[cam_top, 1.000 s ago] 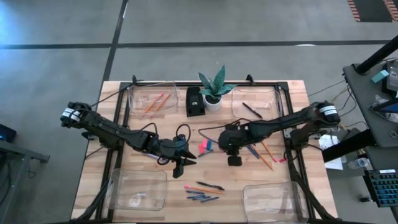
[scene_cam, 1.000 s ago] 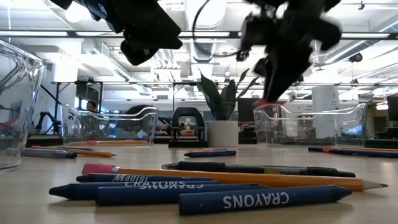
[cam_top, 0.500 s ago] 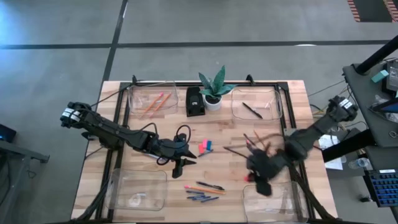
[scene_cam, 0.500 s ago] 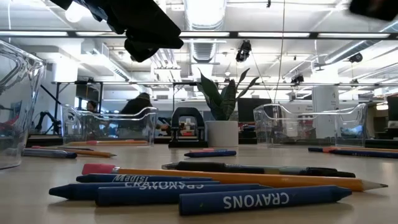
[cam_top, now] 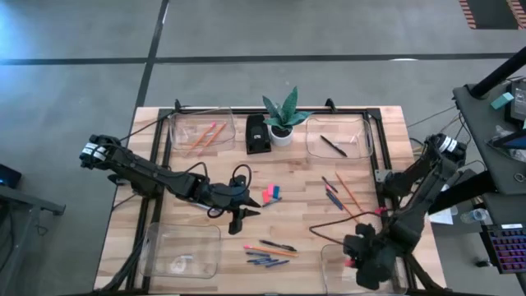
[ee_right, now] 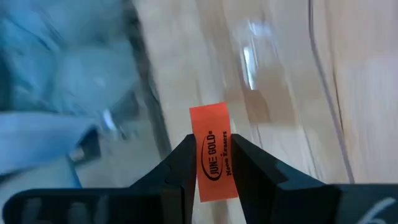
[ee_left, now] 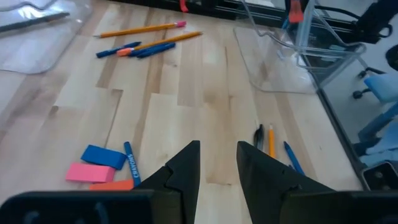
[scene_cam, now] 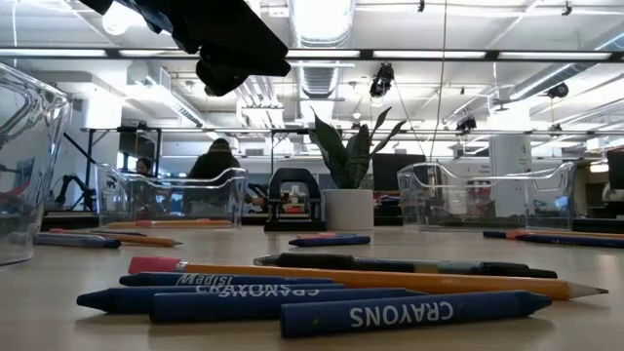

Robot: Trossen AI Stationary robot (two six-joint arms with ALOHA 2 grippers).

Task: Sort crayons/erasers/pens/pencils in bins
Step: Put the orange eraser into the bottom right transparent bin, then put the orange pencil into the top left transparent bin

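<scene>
Eraser (ee_right: 213, 152), orange-red with a printed sleeve, sits clamped between the fingers of my right gripper (cam_top: 355, 261), which hangs over the clear bin (cam_top: 333, 261) at the lower right of the high view. My left gripper (cam_top: 239, 216) waits left of centre, fingers slightly apart and empty, near the pink and blue erasers (cam_top: 270, 193). Crayons (cam_top: 265, 261) and a pencil (cam_top: 269, 251) lie at lower centre.

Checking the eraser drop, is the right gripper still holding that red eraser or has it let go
Holding it. In the right wrist view the right gripper is shut on the red eraser, pinched between both fingers, above the near right bin.
</scene>
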